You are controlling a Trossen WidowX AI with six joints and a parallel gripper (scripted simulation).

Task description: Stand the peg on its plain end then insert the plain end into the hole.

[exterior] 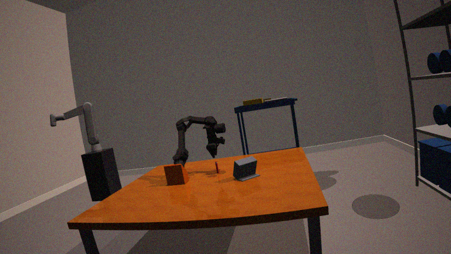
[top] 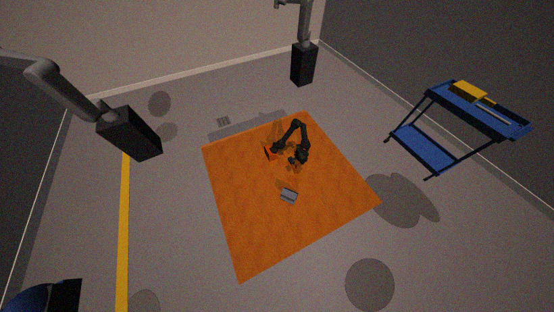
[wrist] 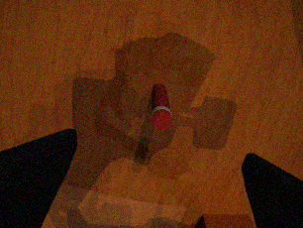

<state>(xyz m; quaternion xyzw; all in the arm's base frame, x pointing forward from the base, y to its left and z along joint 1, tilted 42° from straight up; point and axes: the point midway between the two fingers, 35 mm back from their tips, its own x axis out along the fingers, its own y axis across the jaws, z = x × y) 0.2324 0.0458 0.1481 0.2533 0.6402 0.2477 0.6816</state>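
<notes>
The red peg (exterior: 216,167) (wrist: 160,106) stands upright on the orange table (exterior: 271,198) (top: 251,232), its white band near the upper end. In the top view I cannot make it out under the arm. My gripper (exterior: 214,155) (wrist: 164,153) is open and empty, pointing down above the peg. In the wrist view the peg shows between the two wide-apart fingers, a little beyond the line of their tips, and nothing touches it. The grey sloped panel (top: 288,195) (exterior: 245,169) stands farther out from the arm; its hole is not visible in these views.
An orange block (top: 271,154) (exterior: 174,175) stands near the arm's base, to the left of the peg in the exterior view. A blue cart (top: 422,148) (exterior: 266,106) and a grey arm on a black pedestal (exterior: 100,173) stand off the table.
</notes>
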